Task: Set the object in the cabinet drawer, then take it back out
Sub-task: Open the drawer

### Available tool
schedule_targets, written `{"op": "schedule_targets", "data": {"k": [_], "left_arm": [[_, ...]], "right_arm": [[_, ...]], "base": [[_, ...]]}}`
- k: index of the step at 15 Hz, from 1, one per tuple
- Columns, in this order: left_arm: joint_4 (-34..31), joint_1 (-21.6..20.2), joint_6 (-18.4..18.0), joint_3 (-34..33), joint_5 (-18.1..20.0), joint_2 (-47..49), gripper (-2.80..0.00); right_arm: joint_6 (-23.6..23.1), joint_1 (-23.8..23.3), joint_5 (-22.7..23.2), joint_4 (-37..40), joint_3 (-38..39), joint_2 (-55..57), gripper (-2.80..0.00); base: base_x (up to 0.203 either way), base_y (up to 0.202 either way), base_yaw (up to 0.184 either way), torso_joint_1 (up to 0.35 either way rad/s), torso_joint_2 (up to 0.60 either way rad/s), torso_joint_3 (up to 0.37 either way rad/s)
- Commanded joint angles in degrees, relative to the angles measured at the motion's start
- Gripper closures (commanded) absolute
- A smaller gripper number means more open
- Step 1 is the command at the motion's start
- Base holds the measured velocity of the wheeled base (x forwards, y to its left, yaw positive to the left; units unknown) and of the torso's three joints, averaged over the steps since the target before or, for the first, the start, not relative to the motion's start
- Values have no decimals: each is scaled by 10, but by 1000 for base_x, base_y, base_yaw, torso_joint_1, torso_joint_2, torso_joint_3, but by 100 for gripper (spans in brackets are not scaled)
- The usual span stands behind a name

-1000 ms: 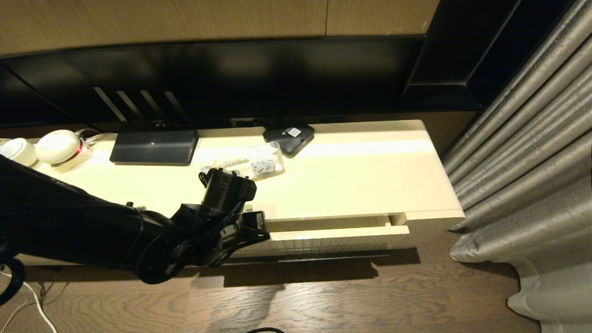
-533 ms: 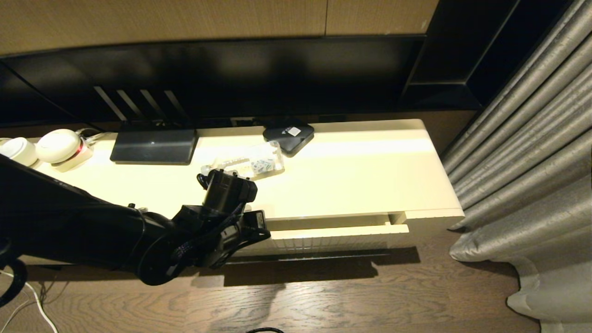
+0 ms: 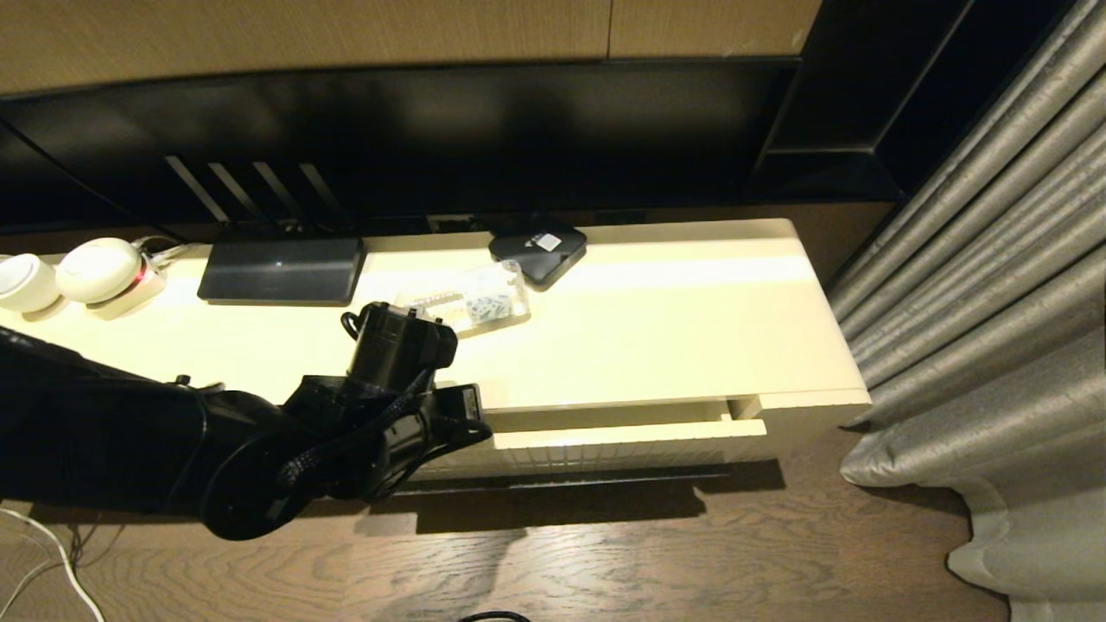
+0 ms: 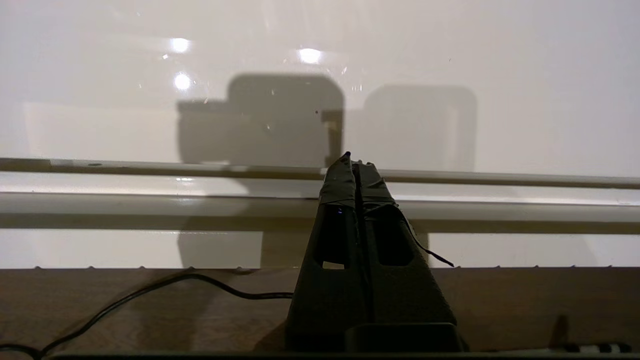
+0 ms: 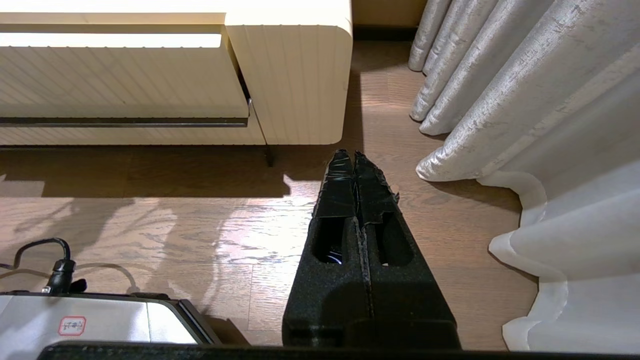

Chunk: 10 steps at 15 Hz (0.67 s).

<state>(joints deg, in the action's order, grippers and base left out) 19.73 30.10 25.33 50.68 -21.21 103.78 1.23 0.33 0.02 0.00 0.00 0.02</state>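
Opening drawer: left pincer (image 4: 352,162), tips pressed together and empty, should hook the barely-ajar ribbed cream cabinet drawer (image 3: 622,436), lower centre.
Bottle: small clear plastic water bottle (image 3: 471,302) lies mid-frame on cabinet top.

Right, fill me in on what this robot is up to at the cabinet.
The left claw, shut and empty, hovers at the front edge of the cream cabinet top, above the drawer, which stands only slightly open. The water bottle lies on its side on the cabinet top, by the black box, not yet in the drawer. The right claw hangs shut over the floor, idle.
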Motion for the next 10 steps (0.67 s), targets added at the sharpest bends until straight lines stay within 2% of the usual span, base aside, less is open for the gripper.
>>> {"op": "schedule_targets", "data": {"k": [1,10], "left_arm": [[1,2,0,-5,-1,-24,0],[5,1,9,-12,4,27,0]], "right_arm": [[0,0,0,0,0,1,0],[0,0,1,0,1,1,0]], "base": [[0,0,0,0,0,0],[0,0,0,0,0,0]]}}
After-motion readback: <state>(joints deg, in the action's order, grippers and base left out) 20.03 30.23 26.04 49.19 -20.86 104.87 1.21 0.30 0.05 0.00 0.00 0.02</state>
